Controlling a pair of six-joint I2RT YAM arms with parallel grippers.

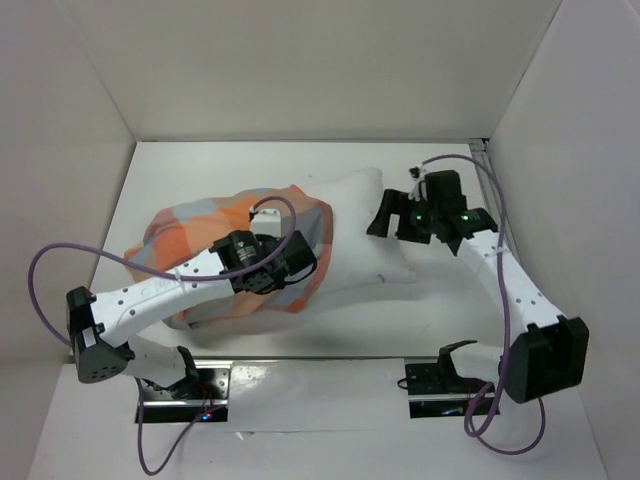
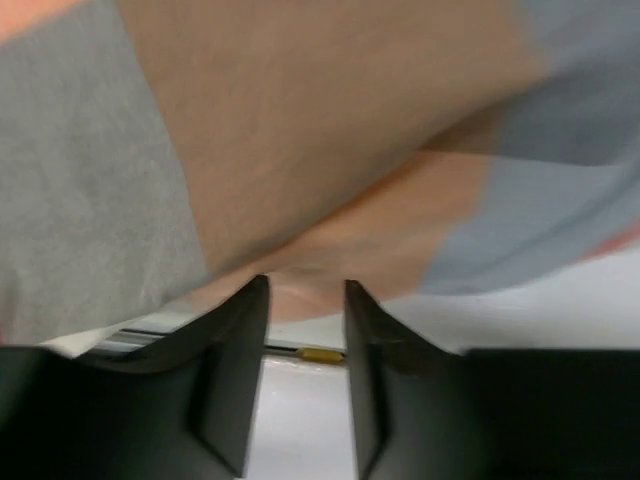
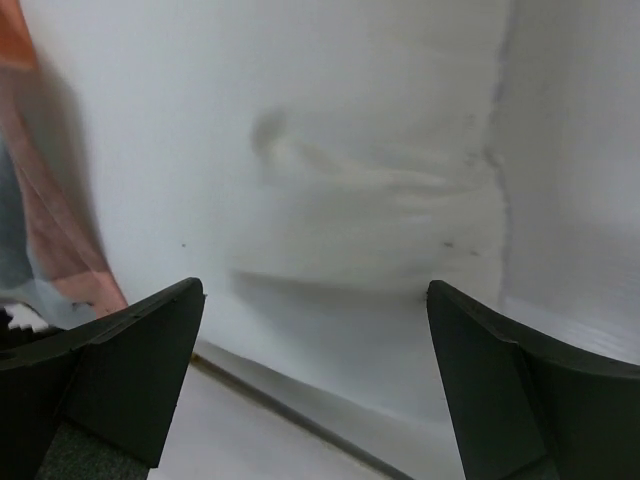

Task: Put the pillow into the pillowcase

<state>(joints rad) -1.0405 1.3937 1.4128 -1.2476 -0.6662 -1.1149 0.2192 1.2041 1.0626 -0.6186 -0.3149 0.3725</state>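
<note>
The pillowcase [image 1: 200, 225], in orange, grey-blue and cream checks, lies left of centre with the white pillow [image 1: 360, 225] partly inside it. The pillow's right end sticks out bare. My left gripper [image 1: 300, 262] hangs over the pillowcase's mouth edge. In the left wrist view the gripper [image 2: 306, 290] is open, with only table between its fingers and the checked cloth [image 2: 300, 130] just beyond the tips. My right gripper [image 1: 385, 215] sits at the pillow's right end. In the right wrist view the gripper [image 3: 315, 295] is wide open facing the pillow [image 3: 350, 150], holding nothing.
White walls enclose the table [image 1: 430, 310] at the back, left and right. Two metal base plates [image 1: 225, 385] lie at the near edge. Purple cables [image 1: 40, 290] loop off both arms. A strip of the pillowcase [image 3: 50, 230] shows at the left of the right wrist view.
</note>
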